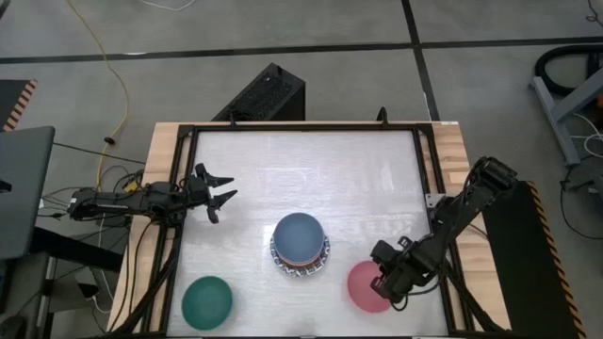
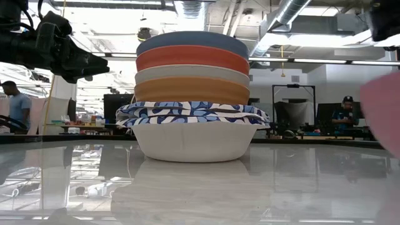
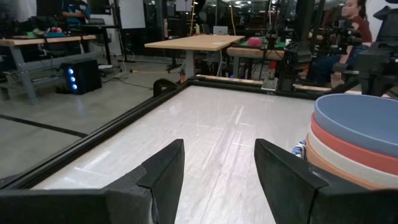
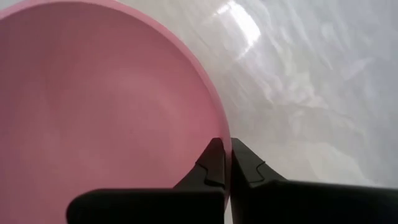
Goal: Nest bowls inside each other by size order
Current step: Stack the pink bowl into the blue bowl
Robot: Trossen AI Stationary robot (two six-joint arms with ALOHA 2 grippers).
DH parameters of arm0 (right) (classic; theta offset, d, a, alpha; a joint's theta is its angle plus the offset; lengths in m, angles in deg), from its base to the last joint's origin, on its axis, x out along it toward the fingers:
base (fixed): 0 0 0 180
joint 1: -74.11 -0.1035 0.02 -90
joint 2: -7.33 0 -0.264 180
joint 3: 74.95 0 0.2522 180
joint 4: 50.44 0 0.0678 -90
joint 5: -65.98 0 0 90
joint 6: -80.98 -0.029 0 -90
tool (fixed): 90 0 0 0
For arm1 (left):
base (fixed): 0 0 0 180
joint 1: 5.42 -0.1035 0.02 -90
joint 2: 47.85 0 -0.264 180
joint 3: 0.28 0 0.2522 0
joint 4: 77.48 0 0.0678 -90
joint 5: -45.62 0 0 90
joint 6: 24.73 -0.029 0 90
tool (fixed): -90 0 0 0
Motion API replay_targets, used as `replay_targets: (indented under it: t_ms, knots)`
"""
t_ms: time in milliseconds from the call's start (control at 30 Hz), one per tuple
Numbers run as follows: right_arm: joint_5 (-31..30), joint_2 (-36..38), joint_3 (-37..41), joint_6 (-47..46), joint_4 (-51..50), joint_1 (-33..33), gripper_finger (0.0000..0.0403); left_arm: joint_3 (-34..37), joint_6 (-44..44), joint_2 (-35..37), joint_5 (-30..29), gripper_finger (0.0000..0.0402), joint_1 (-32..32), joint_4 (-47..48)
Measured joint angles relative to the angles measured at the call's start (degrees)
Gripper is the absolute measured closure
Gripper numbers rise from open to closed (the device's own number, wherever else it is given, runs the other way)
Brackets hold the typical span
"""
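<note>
A stack of bowls [image 1: 300,247] stands mid-table, with a white-based bowl at the bottom, blue-and-white patterned ones above it, then orange, cream and red, and a slate-blue bowl [image 2: 192,42] on top. A dark green bowl [image 1: 207,301] sits alone near the front left. My right gripper [image 1: 388,280] is shut on a pink bowl [image 1: 366,286] at the front right, which also shows at the low view's right edge [image 2: 384,112]. My left gripper [image 1: 219,192] is open and empty, to the left of the stack and above the table; its wrist view shows the stack [image 3: 354,140] ahead. My right gripper pinches the pink bowl's rim [image 4: 219,127] between its two fingers, one finger [image 4: 208,165] inside the bowl and the other [image 4: 249,165] outside. The fingers come from the table's right side, slanting down. I cannot tell whether the bowl rests on the table or is lifted clear.
A dark raised frame [image 1: 426,160] runs around the white tabletop. There is bare table behind the stack and between the stack and the green bowl. People stand in the room beyond the table [image 2: 15,103].
</note>
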Motion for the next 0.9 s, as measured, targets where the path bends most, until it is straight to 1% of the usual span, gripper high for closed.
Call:
replay_targets:
  t_ms: [133, 500, 700, 800, 900]
  knots:
    - [-0.3, -0.1, 0.1, 0.6, 4.1, 1.2, 0.0393, 0.0, 0.0, 0.0, 0.0, 0.0216, 0.0, 0.0]
    - [-1.8, -0.1, 0.1, 0.6, 16.8, 1.1, 0.0392, 0.0, 0.0, 0.0, 0.0, 0.0216, 0.0, 0.0]
    - [-2.3, -0.1, 0.1, 0.4, 21.0, 1.1, 0.0392, 0.0, 0.0, 0.0, 0.0, 0.0216, 0.0, 0.0]
    - [-3.2, -0.1, 0.0, 2.8, 23.0, 1.5, 0.0392, 0.0, 0.0, 0.0, 0.0, 0.0216, 0.0, 0.0]
    - [-5.7, -0.1, -1.4, 7.1, 23.2, 2.3, 0.0392, 0.0, 0.0, 0.0, 0.0, 0.0216, 0.0, 0.0]
